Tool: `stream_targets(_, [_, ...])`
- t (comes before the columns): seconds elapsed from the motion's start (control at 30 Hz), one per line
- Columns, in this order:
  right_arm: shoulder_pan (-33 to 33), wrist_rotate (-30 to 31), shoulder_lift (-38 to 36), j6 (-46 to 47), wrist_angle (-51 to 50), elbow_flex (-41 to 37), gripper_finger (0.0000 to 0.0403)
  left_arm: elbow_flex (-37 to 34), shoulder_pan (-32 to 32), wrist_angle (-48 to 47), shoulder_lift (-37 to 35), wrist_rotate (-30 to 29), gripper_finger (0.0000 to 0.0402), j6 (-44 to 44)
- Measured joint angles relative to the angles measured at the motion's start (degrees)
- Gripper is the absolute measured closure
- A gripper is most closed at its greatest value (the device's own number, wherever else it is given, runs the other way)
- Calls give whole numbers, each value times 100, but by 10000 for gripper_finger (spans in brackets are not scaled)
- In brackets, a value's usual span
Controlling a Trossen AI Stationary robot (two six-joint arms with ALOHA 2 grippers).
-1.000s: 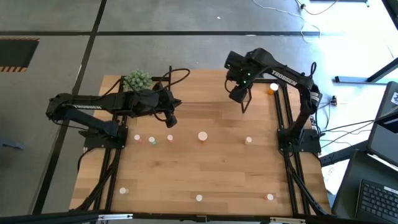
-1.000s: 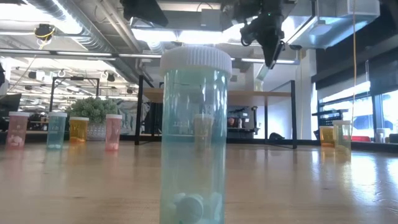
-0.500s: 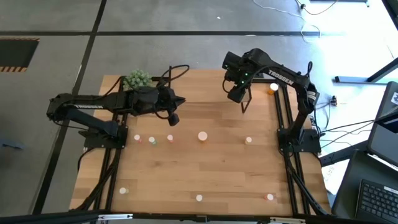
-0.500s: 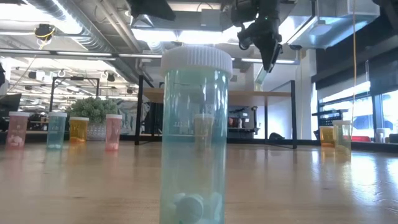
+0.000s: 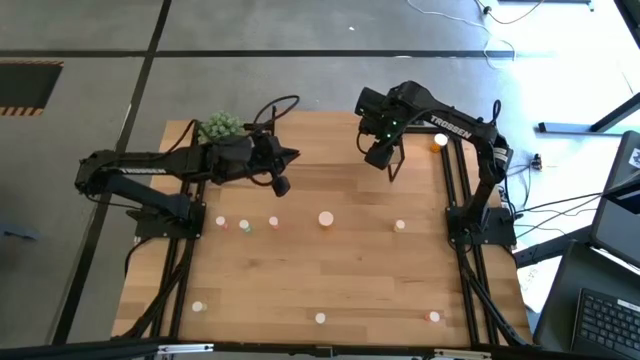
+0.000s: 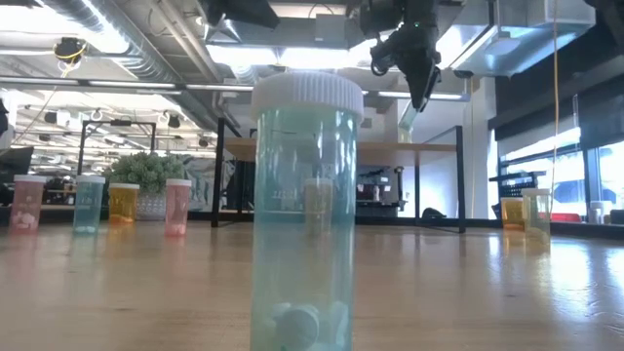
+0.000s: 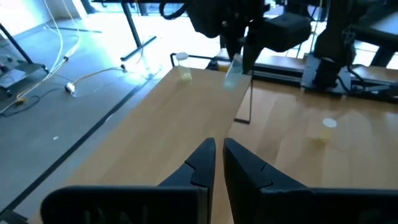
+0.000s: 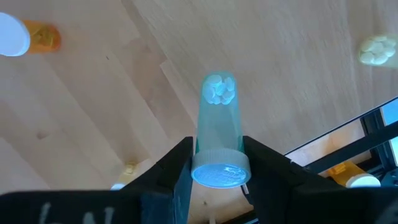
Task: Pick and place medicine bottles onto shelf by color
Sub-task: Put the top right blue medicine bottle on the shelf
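My right gripper (image 8: 219, 173) hangs high over the table's far right part (image 5: 390, 165), shut on a pale blue-green medicine bottle (image 8: 217, 118) with white pills in its bottom. The low view shows that bottle (image 6: 409, 117) above the shelf (image 6: 341, 146), a light-wood board on black legs. My left gripper (image 7: 218, 155) is shut and holds nothing; it points nearly level over the table's far left part (image 5: 280, 184). Several more bottles stand on their bases on the table, among them a white-capped one (image 5: 326, 218) mid-table and a tall teal one (image 6: 304, 214) close to the low camera. My right gripper pinches the bottle at its white-capped top end (image 8: 221, 169) between its two fingers (image 8: 180, 168). The fingers come from above, pointing down. The bottle hangs below them, cap up and nearly upright, clear of the table and the shelf.
A spiky green plant (image 5: 220, 127) stands at the table's far left corner. An orange bottle (image 5: 438, 140) sits at the far right. A row of bottles (image 5: 243, 225) stands left of centre, and others (image 5: 320, 318) near the front edge. Black arm rails (image 5: 470, 250) run along both sides.
My left gripper has tipped up toward level and crept a little toward the far edge, still shut. My right gripper keeps its hold on the bottle with no clear shift.
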Motion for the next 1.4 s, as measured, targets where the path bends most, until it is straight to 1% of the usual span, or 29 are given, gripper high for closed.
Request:
stream_targets(0.13, [-2,2,0,0,-2,0,272,1,-3,13,0,34,385,-86])
stream_targets(0.23, [-2,4,0,-2,-4,2,272,0,-1,12,0,35,379,-116])
stream_targets(0.33, [-2,4,0,-1,-3,2,272,0,-3,11,0,37,361,-134])
stream_targets(0.6, [-2,7,-2,-21,-2,4,272,0,2,18,0,33,295,-187])
stream_targets(0.7, [0,7,-2,-24,-2,7,272,0,25,188,0,-21,282,-245])
stream_targets(0.8, [2,7,-2,-128,-2,7,272,0,150,326,18,-162,281,-299])
stream_targets(0.87, [2,7,-2,-149,-2,7,272,0,216,338,143,-191,282,-321])
stream_targets(0.93, [2,7,-2,-178,-2,7,272,-9,276,291,293,-85,282,-340])
stream_targets(1.1, [22,7,-2,-308,-2,7,272,-9,435,627,869,615,282,-263])
stream_targets(1.23, [103,16,-2,-474,-2,7,272,-9,450,1268,1341,789,281,274])
stream_targets(1.4, [261,11,-2,-743,-2,7,272,-9,452,2251,1879,788,280,458])
